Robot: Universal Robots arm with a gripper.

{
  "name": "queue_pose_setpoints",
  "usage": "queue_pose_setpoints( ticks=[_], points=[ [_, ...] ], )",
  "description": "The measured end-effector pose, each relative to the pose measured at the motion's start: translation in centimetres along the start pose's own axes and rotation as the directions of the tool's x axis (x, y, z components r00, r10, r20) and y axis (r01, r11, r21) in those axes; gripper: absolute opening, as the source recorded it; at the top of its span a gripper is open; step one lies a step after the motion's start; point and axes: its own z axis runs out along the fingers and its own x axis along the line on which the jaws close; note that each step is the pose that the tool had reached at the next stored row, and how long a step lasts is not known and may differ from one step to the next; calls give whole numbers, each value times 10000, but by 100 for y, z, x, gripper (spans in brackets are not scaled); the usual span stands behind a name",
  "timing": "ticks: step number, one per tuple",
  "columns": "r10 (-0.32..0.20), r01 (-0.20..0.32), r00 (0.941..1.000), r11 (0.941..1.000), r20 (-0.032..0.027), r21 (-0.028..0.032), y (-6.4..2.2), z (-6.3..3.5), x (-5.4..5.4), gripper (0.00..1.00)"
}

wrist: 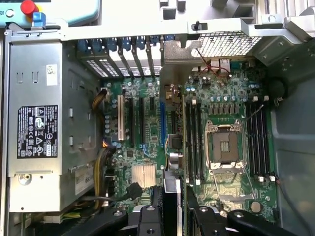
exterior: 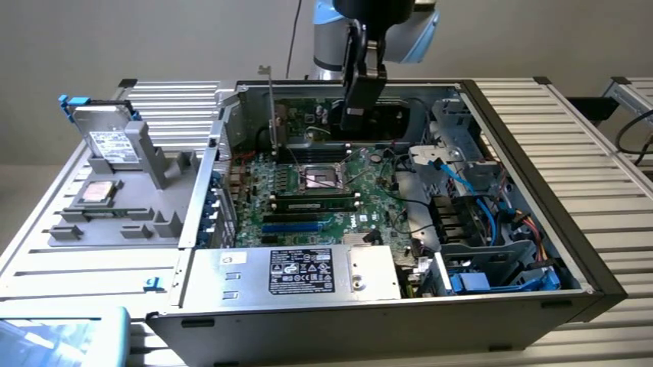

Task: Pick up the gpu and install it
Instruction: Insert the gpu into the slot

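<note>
- I have the gripper (exterior: pixel 355 121) in the upper middle of the exterior view, hanging over the open computer case (exterior: pixel 602 287), fingers pinched on the gpu (exterior: pixel 308 122).
- The gpu hangs upright from the grip, its silvery end bracket (exterior: pixel 271 107) towards the exterior view's left, above the motherboard (exterior: pixel 383 218).
- Handling, as I judge it: a light, stiff card but fragile. The green board will not like bending, and the connector edge should be kept from knocks.
- The hold sits near the middle of the card's length, pads on the flat faces. That suits me, though a long card could tilt.
- The exterior view gives me the card's broad face and its height over the board; I cannot tell whether its lower edge touches anything.
- The wrist view gives me the line-up: the gpu (wrist: pixel 171 147) runs edge-on out of the gripper (wrist: pixel 171 209), between the blue slot (wrist: pixel 162 123) and the memory slots (wrist: pixel 193 140), with the end bracket (wrist: pixel 173 56) near the rear slot openings (wrist: pixel 123 54).
- The power supply (wrist: pixel 37 132) lies well apart, beyond the slots.
</note>
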Motion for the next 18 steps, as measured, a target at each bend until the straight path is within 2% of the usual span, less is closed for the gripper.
queue_pose_setpoints(
  ticks=[2, 6, 8, 18],
  points=[
    [-4, 4, 10000, 10000, 43, 0, 12, 33, 0, 28],
    [-16, 16, 9998, 10000, 188, -8, 41, 89, 0, 28],
    [-17, 17, 9998, 10000, 198, -9, 56, 117, 1, 28],
    [-16, 17, 9998, 10000, 200, -9, 88, 141, 1, 28]
  ],
)
